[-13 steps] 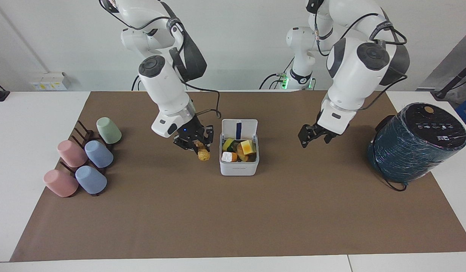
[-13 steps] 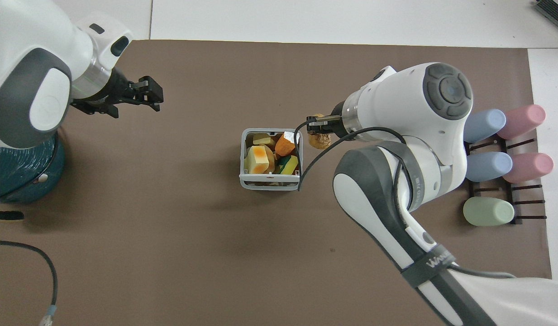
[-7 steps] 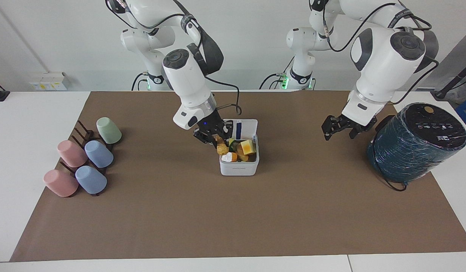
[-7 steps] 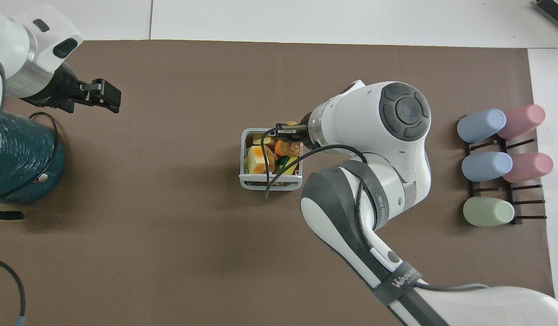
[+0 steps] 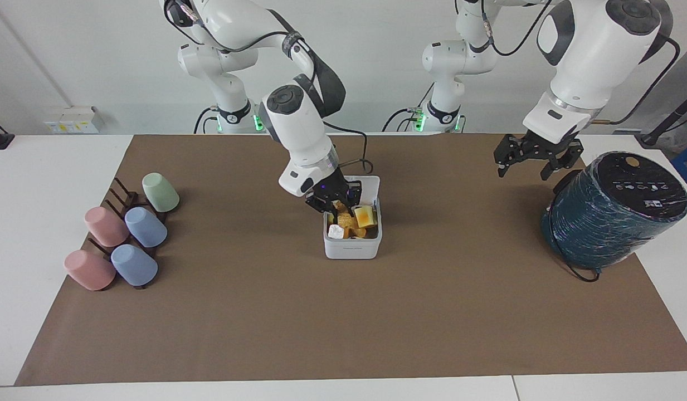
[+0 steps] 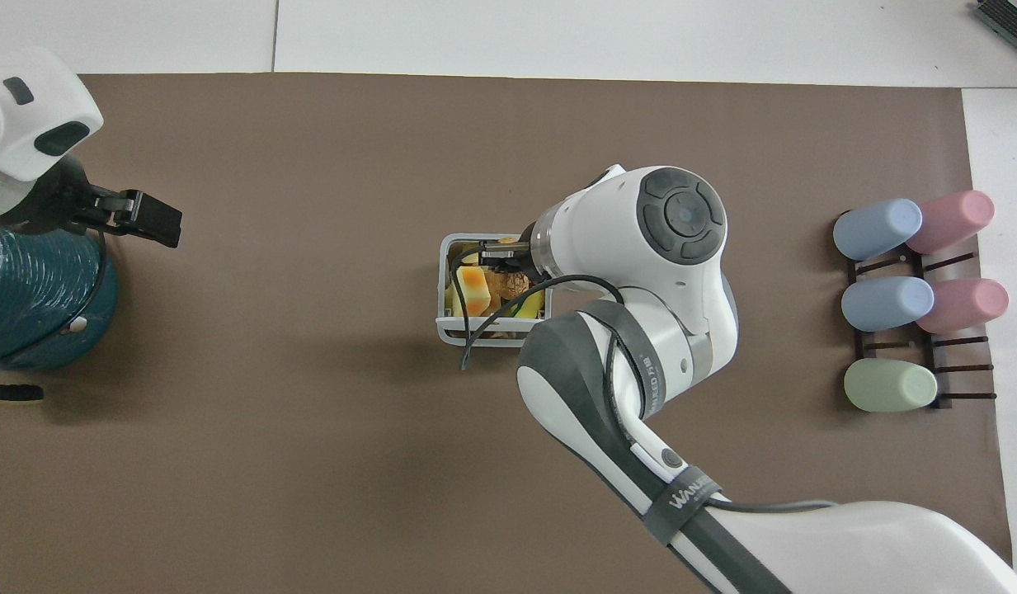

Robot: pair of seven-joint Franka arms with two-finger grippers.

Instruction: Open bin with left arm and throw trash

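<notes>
Tan-brown crusty oblong hangs over the open bin, pinched at its upper end by the right gripper; likely light, stiff, rough-skinned, best held across its narrow middle. Bin sits mid-mat, lid up, already packed with toy-food bits. Left gripper waits by the teal cylinder, fingers spread, empty.

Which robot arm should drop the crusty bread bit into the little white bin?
The right arm. Its right gripper already hangs over the open bin, closed on the tan crusty piece. The left gripper is up beside the dark teal cylinder, away from the bin, holding nothing.
</notes>
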